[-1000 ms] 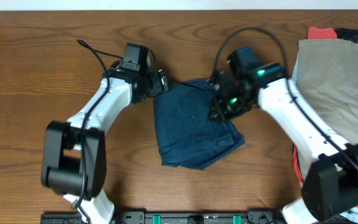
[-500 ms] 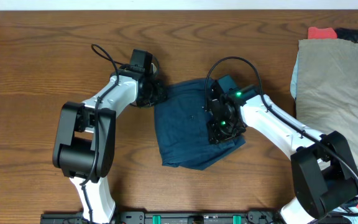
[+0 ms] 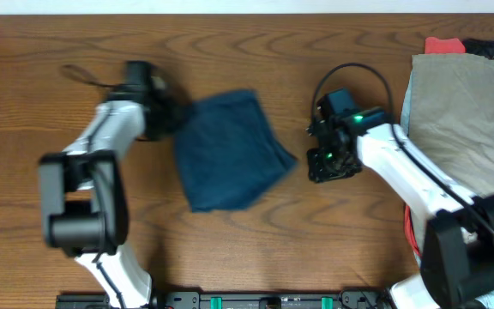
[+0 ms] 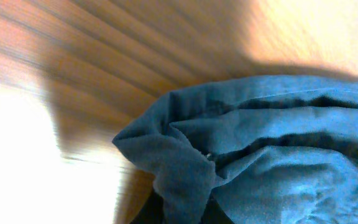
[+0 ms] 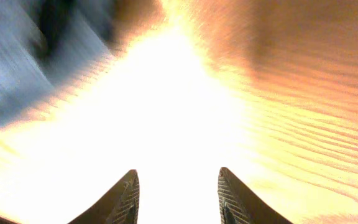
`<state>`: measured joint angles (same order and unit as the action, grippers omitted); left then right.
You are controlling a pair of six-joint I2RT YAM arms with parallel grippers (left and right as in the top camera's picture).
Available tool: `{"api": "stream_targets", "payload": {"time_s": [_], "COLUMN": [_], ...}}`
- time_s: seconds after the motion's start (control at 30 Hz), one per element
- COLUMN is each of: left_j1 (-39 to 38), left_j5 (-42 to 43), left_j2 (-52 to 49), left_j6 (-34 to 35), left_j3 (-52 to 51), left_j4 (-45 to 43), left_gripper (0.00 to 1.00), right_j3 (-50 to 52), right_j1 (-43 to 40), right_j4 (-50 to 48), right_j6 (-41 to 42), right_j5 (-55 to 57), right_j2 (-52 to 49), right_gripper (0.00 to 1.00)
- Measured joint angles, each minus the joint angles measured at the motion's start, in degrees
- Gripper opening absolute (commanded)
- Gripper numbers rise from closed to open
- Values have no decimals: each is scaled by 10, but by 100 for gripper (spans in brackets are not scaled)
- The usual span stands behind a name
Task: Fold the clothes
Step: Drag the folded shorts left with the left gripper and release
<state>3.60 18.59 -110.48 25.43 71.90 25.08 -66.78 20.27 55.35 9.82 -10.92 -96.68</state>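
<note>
Wood-grain surface (image 3: 247, 43) before you carries the navy shorts (image 3: 225, 154) left of centre, your left fingers (image 3: 165, 117) clamped on their upper-left corner, your right fingers (image 5: 123, 196) apart over bare wood nearby, khaki-grey shorts (image 3: 457, 112) heaped far right.

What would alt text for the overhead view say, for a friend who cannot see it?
A folded navy garment lies in the middle of a wooden table, one corner pinched by the left gripper. The right gripper hovers beside it, not touching the cloth. A khaki-grey garment lies at the table's right edge.
</note>
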Motion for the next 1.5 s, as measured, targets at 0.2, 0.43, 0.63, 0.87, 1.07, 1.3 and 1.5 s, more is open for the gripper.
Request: {"api": "stream_targets", "payload": {"time_s": [0.2,0.43,0.63,0.87,1.07,1.3,1.5], "left_j1": [176,348,409,335,166,-38,-122], "left_j5": [-38,-54,-12,95,120,-10,-121], "left_j2": [64,89,89,89,89,88,76], "left_j6": [0,11,39,12,-81,-186,-215], "left_j3": [0,0,0,0,0,0,0], "left_j4": [-16,-9,-12,-30,-10,56,114], "left_gripper": [11,98,98,98,98,98,98], "right_j3": [-4,-5,-5,-5,-6,-6,-6], "right_j1": [-34,-40,-40,-40,-40,-40,-40], "right_j4": [10,20,27,25,25,25,28], "right_j6": [2,2,2,2,2,2,2], "right_j5": [4,5,5,5,5,5,9], "right_j2": [55,63,63,63,63,63,63], "right_gripper": [41,42,42,42,42,42,42]}}
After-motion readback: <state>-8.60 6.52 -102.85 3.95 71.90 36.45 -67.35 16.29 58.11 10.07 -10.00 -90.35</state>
